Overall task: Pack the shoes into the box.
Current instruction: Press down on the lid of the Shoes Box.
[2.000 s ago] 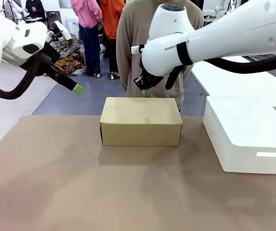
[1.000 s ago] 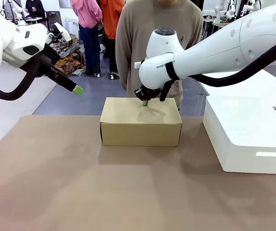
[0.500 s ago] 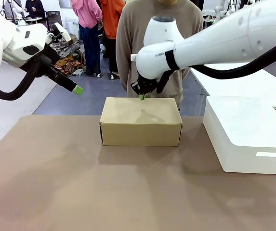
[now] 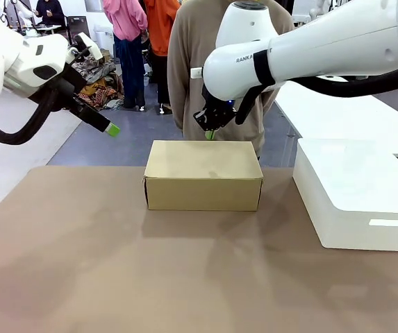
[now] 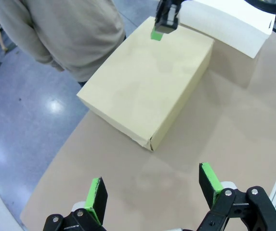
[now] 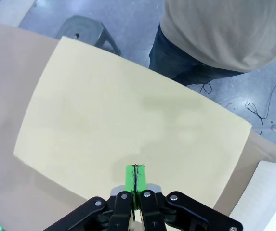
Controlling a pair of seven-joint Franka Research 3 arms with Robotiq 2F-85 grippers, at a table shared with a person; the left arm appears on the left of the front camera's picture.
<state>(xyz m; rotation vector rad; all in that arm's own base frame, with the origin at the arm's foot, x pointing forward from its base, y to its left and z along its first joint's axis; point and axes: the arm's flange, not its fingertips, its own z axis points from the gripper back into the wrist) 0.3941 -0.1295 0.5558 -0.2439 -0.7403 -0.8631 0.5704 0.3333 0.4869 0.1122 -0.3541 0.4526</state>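
Cardboard shoe box (image 4: 203, 174) lid down on table (image 4: 115, 277). Right gripper (image 4: 210, 134) pinched shut, empty, apparently just above lid. Left gripper (image 5: 152, 185) spread wide, empty, well aside.

A larger white rectangular box (image 4: 355, 198) sits on the brown table (image 4: 115, 277) down and to the right of the right claw, well apart from it, with a white counter (image 4: 351, 114) running away behind it. Straight beyond that claw, at the table's far edge, a person in a tan sweater (image 4: 192, 62) and dark trousers stands close; in the right wrist view a grey stool (image 6: 87, 31) rests on the blue-grey floor beside this person, with a thin cable (image 6: 260, 108) trailing on the other side. Farther back, between the two claws, two people in pink (image 4: 126, 17) and orange (image 4: 160, 21) tops stand beside a heap of patterned cloth (image 4: 94, 76) on the floor.
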